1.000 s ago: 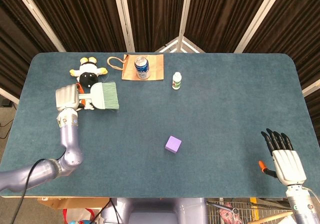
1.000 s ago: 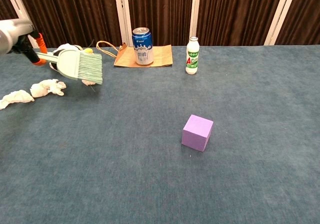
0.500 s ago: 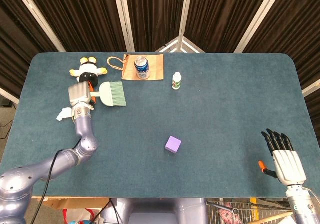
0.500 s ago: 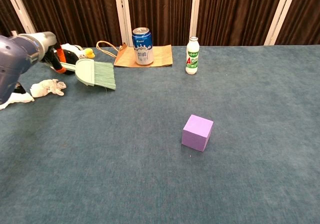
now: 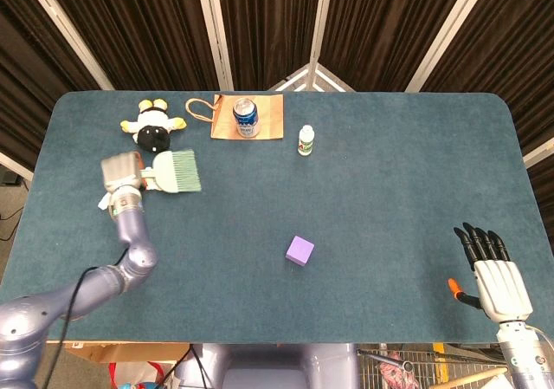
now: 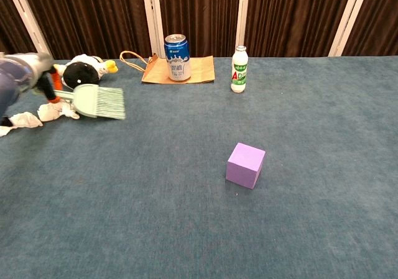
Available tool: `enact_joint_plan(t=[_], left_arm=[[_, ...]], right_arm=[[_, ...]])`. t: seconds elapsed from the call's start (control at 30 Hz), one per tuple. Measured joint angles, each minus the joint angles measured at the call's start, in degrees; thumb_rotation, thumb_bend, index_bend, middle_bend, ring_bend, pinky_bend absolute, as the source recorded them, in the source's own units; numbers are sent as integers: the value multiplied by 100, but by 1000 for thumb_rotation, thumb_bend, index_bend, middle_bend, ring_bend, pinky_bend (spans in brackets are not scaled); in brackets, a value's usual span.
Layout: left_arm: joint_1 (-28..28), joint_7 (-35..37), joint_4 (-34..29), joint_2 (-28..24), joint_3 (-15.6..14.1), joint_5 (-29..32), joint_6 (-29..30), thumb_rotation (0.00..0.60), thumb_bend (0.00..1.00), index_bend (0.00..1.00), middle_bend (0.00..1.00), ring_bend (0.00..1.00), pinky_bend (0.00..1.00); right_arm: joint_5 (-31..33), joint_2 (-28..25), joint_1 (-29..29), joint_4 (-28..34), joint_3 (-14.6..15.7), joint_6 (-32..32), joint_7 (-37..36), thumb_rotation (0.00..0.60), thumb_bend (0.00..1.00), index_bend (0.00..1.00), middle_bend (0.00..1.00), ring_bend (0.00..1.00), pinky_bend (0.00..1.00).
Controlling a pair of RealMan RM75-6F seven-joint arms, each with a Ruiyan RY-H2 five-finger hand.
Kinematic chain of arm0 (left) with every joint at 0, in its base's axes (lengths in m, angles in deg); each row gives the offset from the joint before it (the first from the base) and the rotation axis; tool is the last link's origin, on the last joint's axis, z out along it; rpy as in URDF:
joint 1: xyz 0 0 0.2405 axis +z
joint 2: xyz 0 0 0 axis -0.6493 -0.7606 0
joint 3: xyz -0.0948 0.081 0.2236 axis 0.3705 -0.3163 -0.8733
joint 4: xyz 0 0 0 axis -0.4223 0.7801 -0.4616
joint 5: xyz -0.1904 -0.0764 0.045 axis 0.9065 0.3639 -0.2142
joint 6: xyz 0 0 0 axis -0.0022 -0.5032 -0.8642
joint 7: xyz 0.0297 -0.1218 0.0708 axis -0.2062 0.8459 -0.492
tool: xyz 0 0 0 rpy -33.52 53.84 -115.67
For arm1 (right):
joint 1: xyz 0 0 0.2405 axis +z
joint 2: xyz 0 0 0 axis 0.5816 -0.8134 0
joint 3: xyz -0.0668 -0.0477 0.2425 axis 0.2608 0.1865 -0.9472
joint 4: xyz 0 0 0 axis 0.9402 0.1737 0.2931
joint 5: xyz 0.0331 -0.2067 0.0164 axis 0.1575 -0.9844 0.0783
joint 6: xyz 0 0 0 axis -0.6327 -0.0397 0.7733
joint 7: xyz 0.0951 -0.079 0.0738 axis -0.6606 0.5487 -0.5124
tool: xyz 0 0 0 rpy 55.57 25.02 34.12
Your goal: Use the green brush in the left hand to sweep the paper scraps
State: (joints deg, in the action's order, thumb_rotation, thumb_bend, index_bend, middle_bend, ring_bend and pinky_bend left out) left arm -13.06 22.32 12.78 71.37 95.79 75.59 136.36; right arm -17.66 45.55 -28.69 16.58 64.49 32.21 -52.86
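My left hand [image 5: 121, 175] grips the handle of the green plastic brush [image 6: 99, 100], bristles pointing right, long axis lying across the table. The crumpled white paper scraps [image 6: 57, 110] lie on the blue felt table [image 5: 389, 190] just beside the brush head, on its left, beneath my wrist. My right hand [image 5: 495, 278] hovers far off, fingers extended, holding nothing.

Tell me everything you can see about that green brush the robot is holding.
The green brush is a pale mint hand broom that looks like plastic: a flat, fan-shaped head with a fringe of straight green bristles and a short handle. The left hand grips the handle, bristles pointing toward the table's middle. It shows blurred, so whether the bristles touch the cloth cannot be told. It sits near the table's left side, in front of the plush toy, with white paper scraps by its handle end.
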Motion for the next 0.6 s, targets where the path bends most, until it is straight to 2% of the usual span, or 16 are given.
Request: enact_joint_plan(t=[0.17, 0.37, 0.6], left_arm=[[490, -101, -833, -619, -151, 56, 315, 600, 749, 780, 1000, 1000, 1000], [1152, -38, -2213, -1680, -334, 14, 701, 600, 750, 781, 1000, 1000, 1000], [1838, 701, -3751, -2999, -338, -471, 960, 600, 749, 780, 1000, 1000, 1000]], right_arm=[[-137, 8, 20, 1, 33, 14, -12, 600, 321, 0, 0, 0, 12], [-220, 52, 33, -13, 65, 30, 36, 600, 321, 0, 0, 0, 12], [-246, 101, 57, -28, 59, 33, 105, 600, 321, 0, 0, 0, 12]])
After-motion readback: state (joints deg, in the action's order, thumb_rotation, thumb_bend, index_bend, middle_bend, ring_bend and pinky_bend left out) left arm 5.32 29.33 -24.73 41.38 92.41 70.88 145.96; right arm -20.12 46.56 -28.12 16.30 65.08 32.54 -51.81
